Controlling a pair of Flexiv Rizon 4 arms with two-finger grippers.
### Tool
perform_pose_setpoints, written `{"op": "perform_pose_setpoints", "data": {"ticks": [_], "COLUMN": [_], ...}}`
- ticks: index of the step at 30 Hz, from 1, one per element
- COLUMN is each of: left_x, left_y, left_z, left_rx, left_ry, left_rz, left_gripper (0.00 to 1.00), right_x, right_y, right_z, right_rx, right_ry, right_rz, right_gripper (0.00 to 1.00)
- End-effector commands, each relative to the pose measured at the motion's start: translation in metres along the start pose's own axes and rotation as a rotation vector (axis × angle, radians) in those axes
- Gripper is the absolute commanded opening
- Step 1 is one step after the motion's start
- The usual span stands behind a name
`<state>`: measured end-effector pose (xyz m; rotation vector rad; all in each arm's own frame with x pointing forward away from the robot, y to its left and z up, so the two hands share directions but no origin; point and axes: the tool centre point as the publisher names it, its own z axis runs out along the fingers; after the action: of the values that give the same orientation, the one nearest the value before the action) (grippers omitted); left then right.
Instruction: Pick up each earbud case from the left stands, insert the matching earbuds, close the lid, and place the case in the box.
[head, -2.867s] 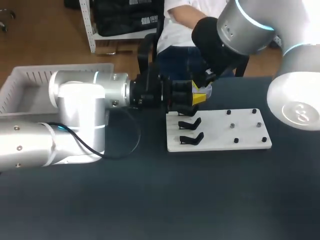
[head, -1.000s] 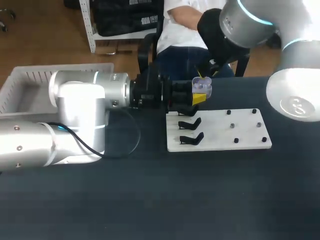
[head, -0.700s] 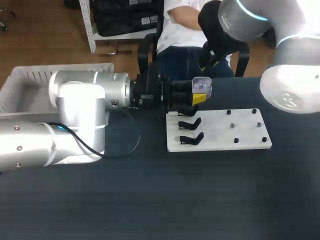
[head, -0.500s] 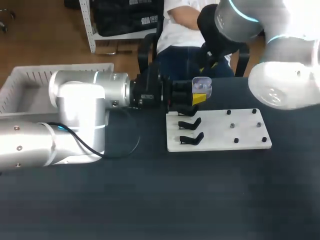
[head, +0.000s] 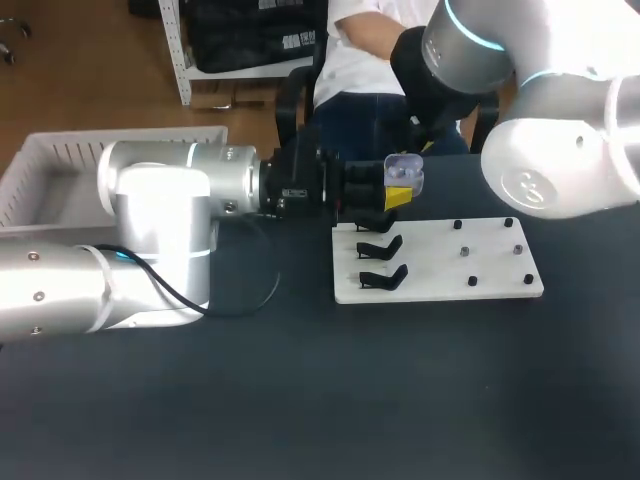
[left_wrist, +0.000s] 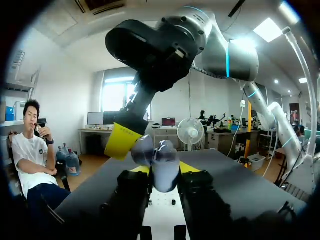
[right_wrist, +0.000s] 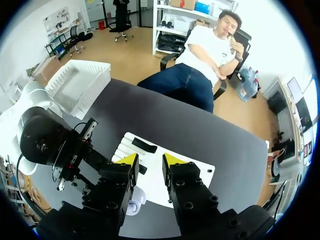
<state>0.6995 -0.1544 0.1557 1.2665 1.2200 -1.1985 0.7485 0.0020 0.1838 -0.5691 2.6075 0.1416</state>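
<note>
Quick status from my end. Furthest left of the white board (head: 440, 262) sits the box (head: 60, 165), well apart from it, and I can't spot a case in the part that shows, so I'd guess nothing is dropped off yet. My left gripper (head: 397, 190) hangs over the board's far left corner, fingers pinched from both sides on a clear earbud case (head: 404, 170). The case is up off the board, and its lid looks flipped open to me, though I wouldn't swear to it. On the board's left edge two black stands (head: 381, 260) sit bare, and a third is mostly hidden under the gripper. The little dark bits (head: 465, 252) on the board's right half may be the earbuds, but they're too small to tell. My right gripper (right_wrist: 150, 161) hovers high over the board's far side, near the case, fingers a bit apart with nothing between them. So my read: picking up is done for this case. Shutting the lid and the trip to the box are both left, and I see no other case waiting.
</note>
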Motion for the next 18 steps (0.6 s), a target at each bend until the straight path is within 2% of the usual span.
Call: {"op": "perform_pose_setpoints", "data": {"ticks": [1, 11, 14, 16, 18], "left_x": [0.0, 0.0, 0.0, 0.0, -0.009], "left_y": [-0.001, -0.001, -0.001, -0.001, 0.002], "left_z": [0.0, 0.0, 0.0, 0.0, -0.016], "left_rx": [-0.007, -0.007, -0.007, -0.007, -0.036], "left_ry": [-0.004, -0.004, -0.004, -0.004, -0.017], "left_rz": [0.004, 0.004, 0.004, 0.004, 0.034], "left_gripper": [0.0, 0.0, 0.0, 0.0, 0.0], "right_x": [0.017, 0.022, 0.02, 0.021, 0.025], "right_y": [0.003, 0.006, -0.004, -0.018, -0.031], "right_z": [-0.011, -0.019, -0.034, -0.05, -0.064], "right_rx": [0.01, 0.01, 0.027, 0.053, 0.064], "right_ry": [-0.023, -0.05, -0.097, -0.144, -0.191], "right_rz": [0.009, 0.042, 0.072, 0.104, 0.127], "right_gripper": [0.3, 0.31, 0.33, 0.38, 0.44]}}
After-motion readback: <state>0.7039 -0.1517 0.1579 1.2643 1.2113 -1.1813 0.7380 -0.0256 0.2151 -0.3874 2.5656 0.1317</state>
